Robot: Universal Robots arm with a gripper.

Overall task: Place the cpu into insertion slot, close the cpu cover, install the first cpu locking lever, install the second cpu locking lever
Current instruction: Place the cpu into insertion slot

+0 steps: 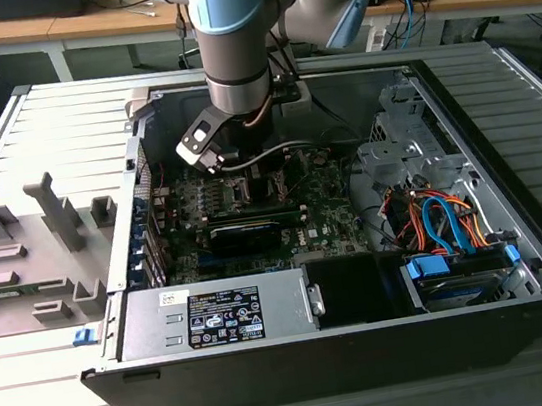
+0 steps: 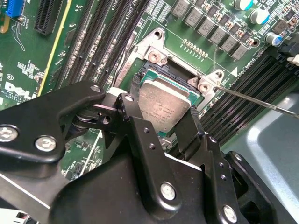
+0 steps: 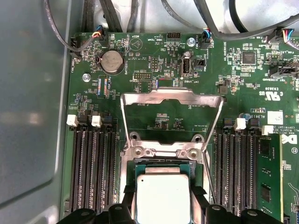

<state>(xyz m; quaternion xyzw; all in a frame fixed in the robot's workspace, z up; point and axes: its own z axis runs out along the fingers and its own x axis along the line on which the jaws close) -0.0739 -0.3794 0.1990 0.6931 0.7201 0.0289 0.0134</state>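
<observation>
While your black claw pinches the flat silvery-grey square cpu, keep it level over the silver-rimmed square insertion slot.

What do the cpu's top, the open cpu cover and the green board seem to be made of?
Small square cpu: top looks like matte silvery-grey metal, dull even sheen. Thin silver cpu cover frame: probably bare stamped steel, bright reflections, bent edges. The green circuit board: likely lacquered laminate, glossy, white printing.
</observation>
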